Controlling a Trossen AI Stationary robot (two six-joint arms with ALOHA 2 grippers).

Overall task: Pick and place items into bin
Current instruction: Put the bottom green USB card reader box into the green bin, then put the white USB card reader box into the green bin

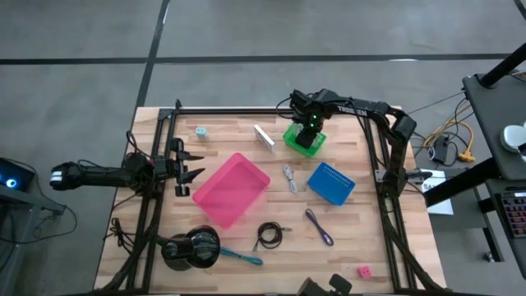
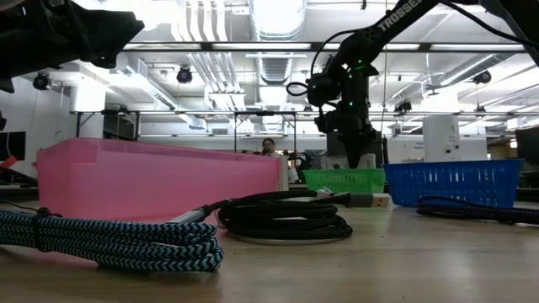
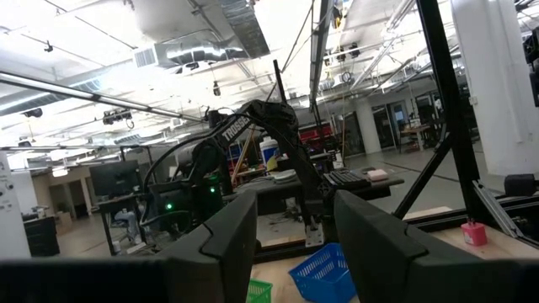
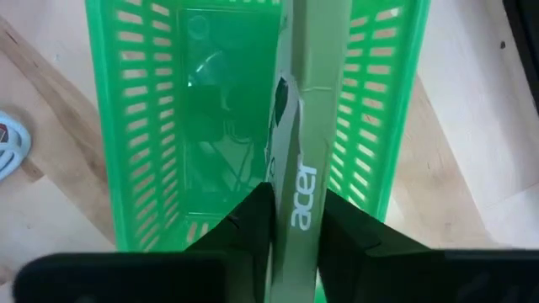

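- My right tool (image 4: 293,220) is clamped on a thin, flat pale-green packet (image 4: 305,126) with "acer" printed on it in white; the packet stands on edge between my two dark fingers and reaches down ahead of them.
- Directly under that tool sits the green bin (image 1: 305,139), a small plastic basket with slotted walls; the packet hangs over its open mouth.
- Just beside the green bin, toward the bench's middle, stands a thin white box on edge.
- A little further from the tool is the blue bin (image 1: 331,182), also slotted plastic, with a whitish cord (image 1: 290,178) coiled loosely next to it.
- The pink bin (image 1: 231,190) is larger, smooth-walled and translucent, resting at an angle near mid-bench.
- Beyond these lie a purple cord (image 1: 319,227), a black cord (image 1: 269,235) wound in a round loop, and a teal cable (image 1: 241,256) touching a large black round object (image 1: 191,247).
- A tiny pink block (image 1: 364,271) sits near the bench's (image 1: 345,238) near edge; a light-blue block (image 1: 201,131) lies well away on the far side.
- My left tool (image 1: 191,169) waits beside the pink bin, fingers apart and holding nothing.
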